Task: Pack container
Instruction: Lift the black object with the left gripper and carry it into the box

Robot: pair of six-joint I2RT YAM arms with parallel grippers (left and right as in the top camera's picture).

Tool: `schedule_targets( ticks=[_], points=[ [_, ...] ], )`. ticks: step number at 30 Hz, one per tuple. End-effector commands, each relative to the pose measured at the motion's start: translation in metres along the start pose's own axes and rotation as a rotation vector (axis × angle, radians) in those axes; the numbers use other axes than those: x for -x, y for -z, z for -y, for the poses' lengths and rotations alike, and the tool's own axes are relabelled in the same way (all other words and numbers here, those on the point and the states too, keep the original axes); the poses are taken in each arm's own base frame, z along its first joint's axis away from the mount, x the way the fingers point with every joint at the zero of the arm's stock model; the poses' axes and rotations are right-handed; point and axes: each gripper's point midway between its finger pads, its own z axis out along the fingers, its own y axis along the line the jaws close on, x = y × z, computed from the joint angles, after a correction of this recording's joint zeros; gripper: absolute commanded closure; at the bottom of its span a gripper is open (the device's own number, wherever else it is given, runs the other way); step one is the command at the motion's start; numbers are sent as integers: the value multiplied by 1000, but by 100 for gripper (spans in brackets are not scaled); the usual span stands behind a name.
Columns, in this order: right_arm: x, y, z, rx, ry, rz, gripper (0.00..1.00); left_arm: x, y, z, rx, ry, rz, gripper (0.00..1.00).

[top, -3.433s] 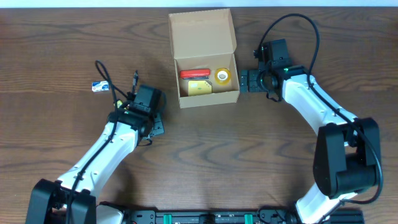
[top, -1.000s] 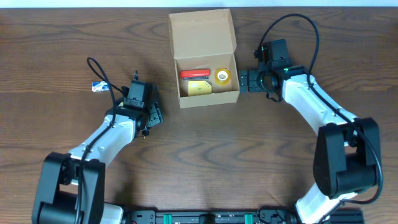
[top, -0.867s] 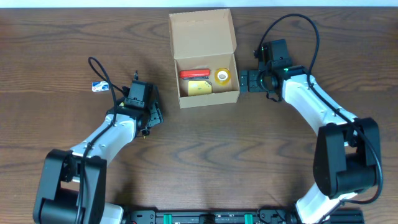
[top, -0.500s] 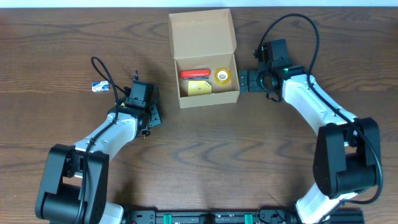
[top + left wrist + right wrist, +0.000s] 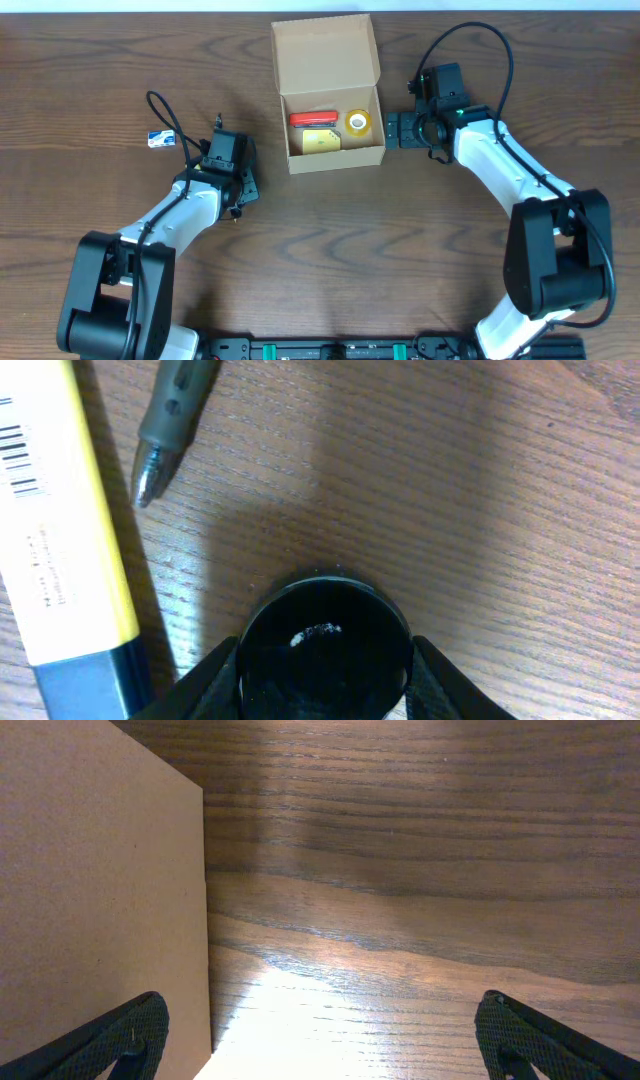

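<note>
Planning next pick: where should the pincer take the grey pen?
Take the pen on its barrel, probably from above, closing across its width. It lies flat on the table; the yellow carton crowds its tip, while the barrel angles away, leaving room on both sides.

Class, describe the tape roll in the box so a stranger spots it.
Find the open tan cardboard box at the far middle of the wooden table. At its right end lies a yellowish tape roll, the only round thing there; the red bar and yellow block beside it are oblong.

A robot lab: wood table (image 5: 330, 270), mounted robot arms (image 5: 500, 160).
</note>
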Motion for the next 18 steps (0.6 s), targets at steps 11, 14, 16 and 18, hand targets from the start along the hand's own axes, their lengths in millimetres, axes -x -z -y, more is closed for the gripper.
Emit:
schedule_targets(
  ticks=[11,14,16,18],
  points=[
    [0,0,1,1,-14,0,1,109,80,48,-46,-216,161,94],
    [0,0,1,1,-14,0,1,137,112,65,-76,-331,231,94],
    [0,0,2,1,-15,0,1,155,135,76,-99,-407,283,94],
    [0,0,1,1,-14,0,1,164,149,85,-125,-475,317,94]
  ],
)
